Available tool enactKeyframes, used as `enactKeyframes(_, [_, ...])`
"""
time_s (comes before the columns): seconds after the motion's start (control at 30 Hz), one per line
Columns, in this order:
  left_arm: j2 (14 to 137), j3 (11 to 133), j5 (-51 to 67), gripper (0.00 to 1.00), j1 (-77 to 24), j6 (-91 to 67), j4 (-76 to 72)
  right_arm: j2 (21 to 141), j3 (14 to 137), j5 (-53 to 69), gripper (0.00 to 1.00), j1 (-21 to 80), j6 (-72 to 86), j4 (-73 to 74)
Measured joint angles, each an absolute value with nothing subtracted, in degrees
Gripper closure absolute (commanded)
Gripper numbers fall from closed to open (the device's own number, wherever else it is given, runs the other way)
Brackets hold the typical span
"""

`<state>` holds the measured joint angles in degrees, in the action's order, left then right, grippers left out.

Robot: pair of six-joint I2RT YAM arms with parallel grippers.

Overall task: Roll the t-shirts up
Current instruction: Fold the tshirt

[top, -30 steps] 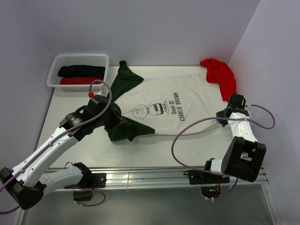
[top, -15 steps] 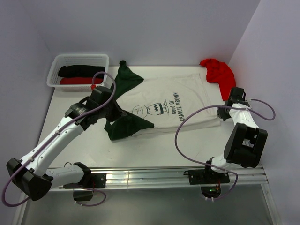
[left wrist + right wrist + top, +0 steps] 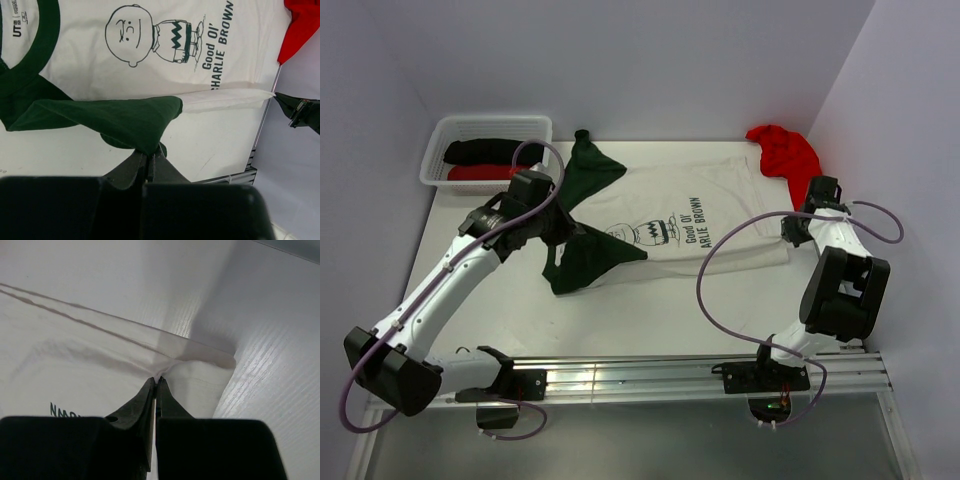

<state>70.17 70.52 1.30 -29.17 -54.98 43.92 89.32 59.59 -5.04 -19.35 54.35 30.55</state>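
The cream Charlie Brown t-shirt (image 3: 690, 215) lies across the table's middle, its near long edge folded up toward the print. My left gripper (image 3: 563, 236) is shut on its near dark green sleeve (image 3: 115, 117), holding it lifted. My right gripper (image 3: 790, 232) is shut on the cream hem corner (image 3: 200, 377) at the right end. The far green sleeve (image 3: 585, 165) lies flat. The plain red t-shirt (image 3: 788, 158) is bunched at the back right. A black roll (image 3: 485, 150) and a red roll (image 3: 480, 172) lie in the basket.
The white mesh basket (image 3: 542, 128) stands at the back left corner. Walls close in the back and both sides. The aluminium rail (image 3: 650, 375) runs along the near edge. Purple cables loop from both arms above the table.
Both grippers have carried the shirt's near edge away from the front, folding it over toward the print. The left arm has swung toward the back and the right gripper has moved back too.
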Motion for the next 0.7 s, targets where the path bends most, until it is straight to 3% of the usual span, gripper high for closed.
enactKeyframes(0.7, [77.80, 73.97, 4.89, 1.00, -25.43, -51.22, 41.45, 97.25, 65.60, -5.13, 1.00, -16.73, 55.27, 29.52])
